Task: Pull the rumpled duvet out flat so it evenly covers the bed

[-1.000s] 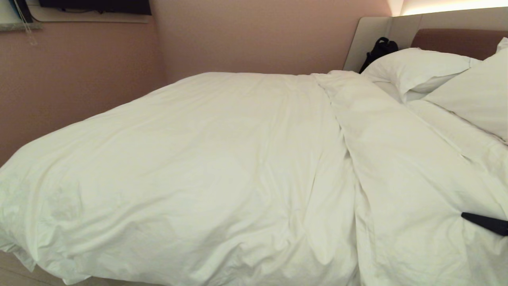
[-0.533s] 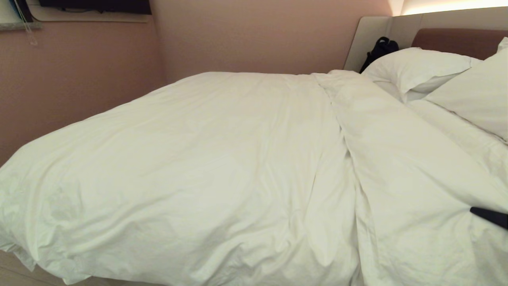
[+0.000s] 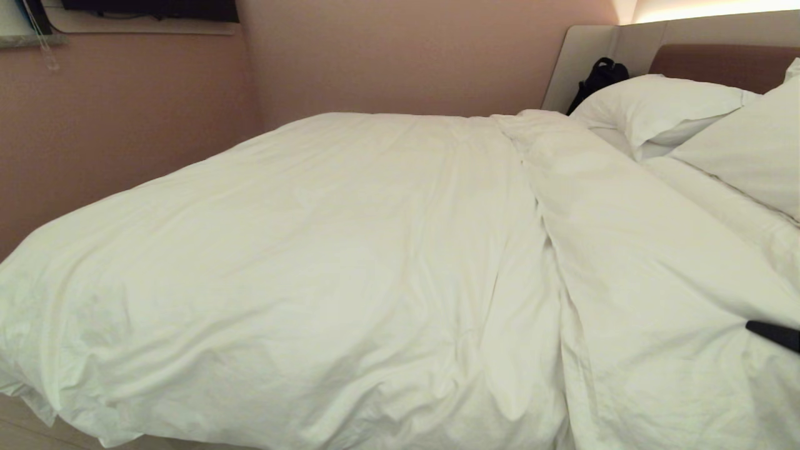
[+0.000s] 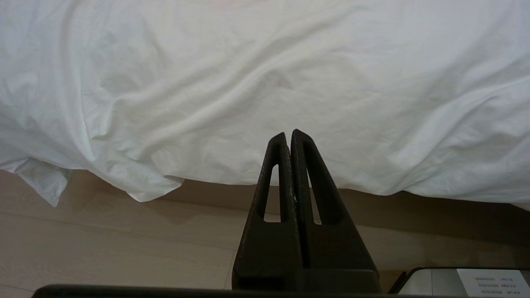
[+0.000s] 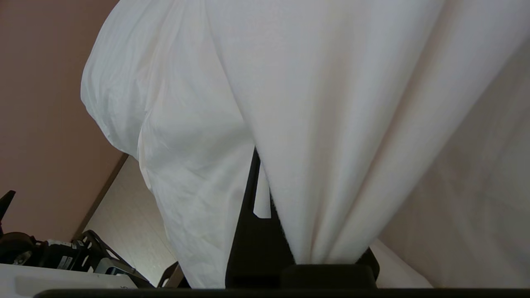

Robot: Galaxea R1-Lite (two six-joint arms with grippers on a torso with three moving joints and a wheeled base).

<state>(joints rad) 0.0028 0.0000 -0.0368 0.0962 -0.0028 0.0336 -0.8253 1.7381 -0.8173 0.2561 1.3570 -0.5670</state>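
Tugging near-right, the right end effector is clenched on the duvet; bed mostly covered, one long fold left.

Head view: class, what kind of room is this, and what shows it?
Probably a hotel bedroom: a bed with padded headboard, a white duvet spread over it, and plump white pillows by the wall.

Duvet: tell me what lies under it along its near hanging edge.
Under the duvet's hanging edge only a strip of shadow and pale wood floor show. The bed's base and mattress are covered, so they cannot be seen.
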